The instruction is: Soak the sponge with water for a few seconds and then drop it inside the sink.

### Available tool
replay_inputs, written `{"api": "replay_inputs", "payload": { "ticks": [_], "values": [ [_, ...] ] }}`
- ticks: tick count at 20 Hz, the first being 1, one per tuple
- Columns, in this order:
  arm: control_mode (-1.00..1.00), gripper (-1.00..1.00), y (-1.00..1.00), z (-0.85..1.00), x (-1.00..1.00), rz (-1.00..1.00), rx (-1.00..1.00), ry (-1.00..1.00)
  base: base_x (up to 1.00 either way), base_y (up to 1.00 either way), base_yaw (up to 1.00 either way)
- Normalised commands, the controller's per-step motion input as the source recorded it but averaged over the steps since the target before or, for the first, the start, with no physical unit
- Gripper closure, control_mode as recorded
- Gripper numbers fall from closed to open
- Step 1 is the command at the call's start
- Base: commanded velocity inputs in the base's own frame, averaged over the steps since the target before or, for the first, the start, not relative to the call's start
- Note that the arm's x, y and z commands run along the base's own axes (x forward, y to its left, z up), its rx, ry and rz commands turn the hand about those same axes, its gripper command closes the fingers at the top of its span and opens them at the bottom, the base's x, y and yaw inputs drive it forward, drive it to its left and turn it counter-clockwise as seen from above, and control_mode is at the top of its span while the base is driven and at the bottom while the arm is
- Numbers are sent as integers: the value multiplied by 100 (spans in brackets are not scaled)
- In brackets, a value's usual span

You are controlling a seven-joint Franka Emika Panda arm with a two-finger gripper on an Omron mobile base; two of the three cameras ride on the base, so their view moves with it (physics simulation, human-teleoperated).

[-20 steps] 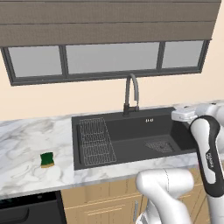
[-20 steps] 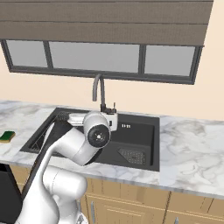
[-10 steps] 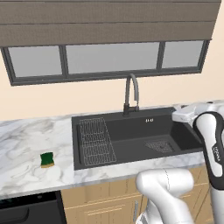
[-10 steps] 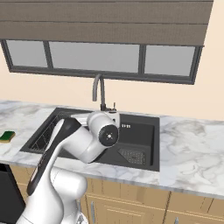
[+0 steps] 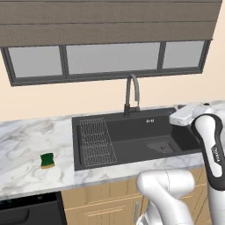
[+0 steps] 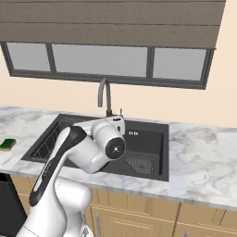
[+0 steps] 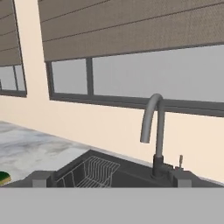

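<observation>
The sponge [image 5: 47, 160] lies flat on the marble table [image 5: 26, 149] at the lower left of the left base view, green layer up, well apart from the black sink [image 5: 132, 115] at the frame's centre. In the right base view the same sponge [image 6: 7, 144] sits at the far left edge, beside the sink [image 6: 157, 152]. The wire rack [image 5: 96, 141] stands in the sink's left part, the drain [image 5: 159, 147] to the right of centre, and the curved faucet [image 5: 131, 94] rises behind the basin below the window [image 5: 110, 59]. In the hand view the faucet [image 7: 154, 131] stands right of centre, the rack [image 7: 89, 171] at lower centre, the sponge [image 7: 3, 178] at the lower left edge. The jaws [image 7: 111, 179] peek at the bottom, standing wide apart and holding nothing
</observation>
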Motion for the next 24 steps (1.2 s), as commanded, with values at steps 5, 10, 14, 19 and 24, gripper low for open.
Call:
{"api": "replay_inputs", "payload": {
  "ticks": [5,10,14,19,24],
  "values": [
    [-100,-100,14,-2,0,0,0,0,0,0,0],
    [-100,-100,0,0,2,0,0,0,0,0,0],
    [-100,-100,-24,0,5,0,0,0,0,0,0],
    [-100,-100,-18,0,1,0,0,0,0,0,0],
    [-100,-100,0,-1,1,0,0,0,0,0,0]
  ]
}}
